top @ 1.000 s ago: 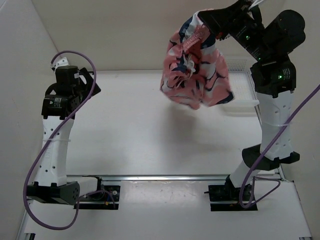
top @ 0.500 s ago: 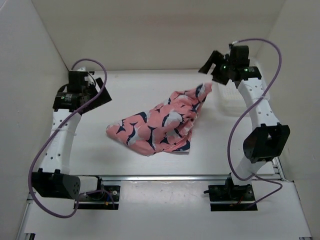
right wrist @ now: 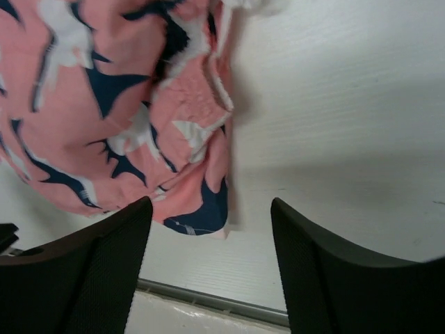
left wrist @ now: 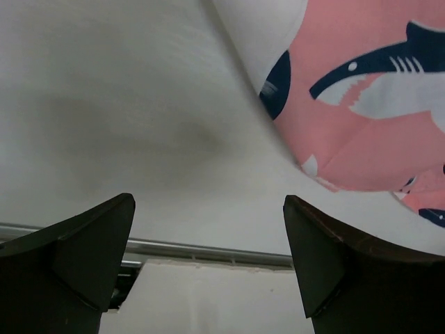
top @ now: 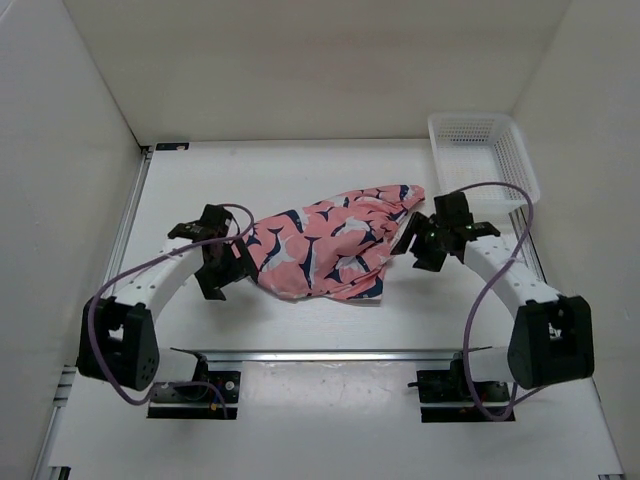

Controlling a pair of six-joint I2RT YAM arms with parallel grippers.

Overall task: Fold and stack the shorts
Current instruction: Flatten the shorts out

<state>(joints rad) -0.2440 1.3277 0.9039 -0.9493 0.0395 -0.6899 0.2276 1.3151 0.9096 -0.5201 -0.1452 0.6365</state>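
The shorts (top: 325, 247), salmon pink with navy-and-white shark-like shapes, lie crumpled in a heap mid-table. My left gripper (top: 228, 270) is low at the heap's left edge. It is open and empty; in the left wrist view the shorts (left wrist: 361, 104) lie up and to the right, beyond the gap of that gripper (left wrist: 208, 233). My right gripper (top: 412, 246) is low at the heap's right edge, also open and empty. In the right wrist view the shorts (right wrist: 125, 104) spread to the upper left, their hem just ahead of the gripper (right wrist: 212, 236).
A white mesh basket (top: 484, 160) stands at the back right corner, behind the right arm. White walls close in the table on three sides. A metal rail (top: 320, 354) runs along the near edge by the arm bases.
The right gripper held the shorts bunched in the air, then opened and let them drop onto the table. Both arms have since come down low on either side of the heap.
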